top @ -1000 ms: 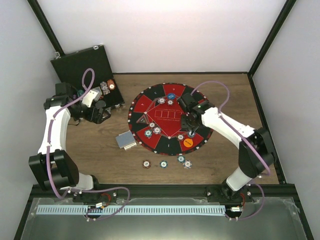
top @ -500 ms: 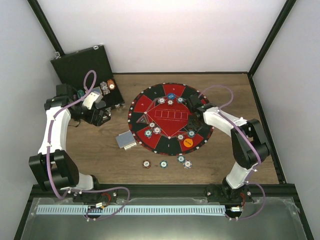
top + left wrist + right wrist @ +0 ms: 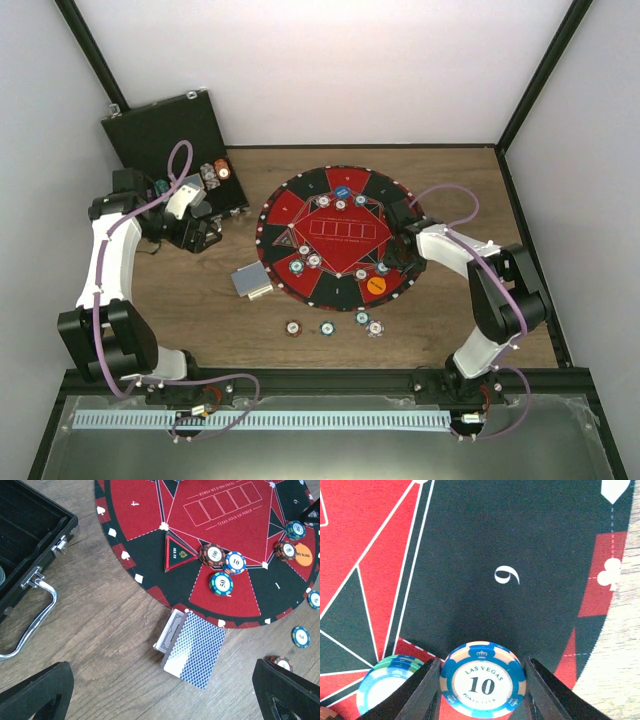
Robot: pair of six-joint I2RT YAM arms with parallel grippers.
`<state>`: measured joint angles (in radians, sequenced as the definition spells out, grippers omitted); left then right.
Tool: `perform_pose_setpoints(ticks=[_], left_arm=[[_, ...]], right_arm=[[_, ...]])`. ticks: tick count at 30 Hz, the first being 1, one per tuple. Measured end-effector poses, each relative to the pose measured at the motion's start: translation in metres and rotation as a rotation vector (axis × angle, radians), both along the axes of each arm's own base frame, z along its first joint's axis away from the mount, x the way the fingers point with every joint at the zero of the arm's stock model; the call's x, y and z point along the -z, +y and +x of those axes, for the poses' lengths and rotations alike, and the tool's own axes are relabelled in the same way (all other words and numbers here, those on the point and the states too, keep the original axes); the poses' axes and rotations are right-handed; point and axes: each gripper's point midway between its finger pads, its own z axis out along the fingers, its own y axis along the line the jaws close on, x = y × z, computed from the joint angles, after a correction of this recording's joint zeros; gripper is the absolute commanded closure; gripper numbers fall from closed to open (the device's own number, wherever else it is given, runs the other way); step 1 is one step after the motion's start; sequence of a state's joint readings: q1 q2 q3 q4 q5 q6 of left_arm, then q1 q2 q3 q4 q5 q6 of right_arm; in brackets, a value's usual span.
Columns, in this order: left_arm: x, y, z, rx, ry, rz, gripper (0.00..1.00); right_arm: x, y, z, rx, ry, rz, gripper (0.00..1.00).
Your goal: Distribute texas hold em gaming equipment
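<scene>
Nearest me, four loose chips (image 3: 362, 318) lie on the bare wood just in front of the round mat (image 3: 300, 210), and the card deck (image 3: 252, 281) sits at the mat's left edge, its long axis running slantwise away from the rim.

Further in, the right gripper (image 3: 398, 218) hangs low over the right side of the mat. Its fingers (image 3: 422, 690) are pressed on opposite edges of a blue ten chip (image 3: 482, 679), which is held flat, face up. Whether the chip's underside touches the felt, I cannot tell. The black sector with the white numeral (image 3: 506, 575) stretches straight ahead of the fingertips, but the chip looks about to be set down right where it is, on the red sector. A paler chip (image 3: 387, 682) lies just beside the left finger and could get nudged.

The left gripper (image 3: 160, 695) is spread wide and holds nothing, hovering over wood between mat and black case (image 3: 160, 130), well apart from that sector. The right arm is plainly the nearer one.

A second ago the right gripper stood near the orange disc (image 3: 375, 285). Since then it has shifted slightly right and nearer me and the arm has folded lower. The left arm has barely moved.
</scene>
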<state>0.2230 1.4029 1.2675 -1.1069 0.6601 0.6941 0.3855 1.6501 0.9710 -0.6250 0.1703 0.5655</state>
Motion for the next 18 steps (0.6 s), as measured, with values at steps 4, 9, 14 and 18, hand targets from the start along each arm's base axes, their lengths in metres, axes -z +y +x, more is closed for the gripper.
perform_pose_setpoints(ticks=[4, 9, 14, 18], left_arm=[[0.003, -0.001, -0.003, 0.025, -0.004, 0.01, 0.0], [0.018, -0.004, -0.015, 0.089, 0.022, 0.048, 0.0], [0.042, -0.015, -0.032, 0.169, 0.071, 0.092, 0.0], [0.055, -0.029, -0.047, 0.233, 0.091, 0.128, 0.0]], right_arm=[[0.0, 0.003, 0.001, -0.003, -0.002, 0.014, 0.45], [-0.01, 0.003, 0.002, 0.011, -0.027, 0.03, 0.16], [-0.045, 0.009, 0.015, 0.014, -0.111, 0.067, 0.15], [-0.08, 0.025, 0.028, -0.011, -0.2, 0.132, 0.14]])
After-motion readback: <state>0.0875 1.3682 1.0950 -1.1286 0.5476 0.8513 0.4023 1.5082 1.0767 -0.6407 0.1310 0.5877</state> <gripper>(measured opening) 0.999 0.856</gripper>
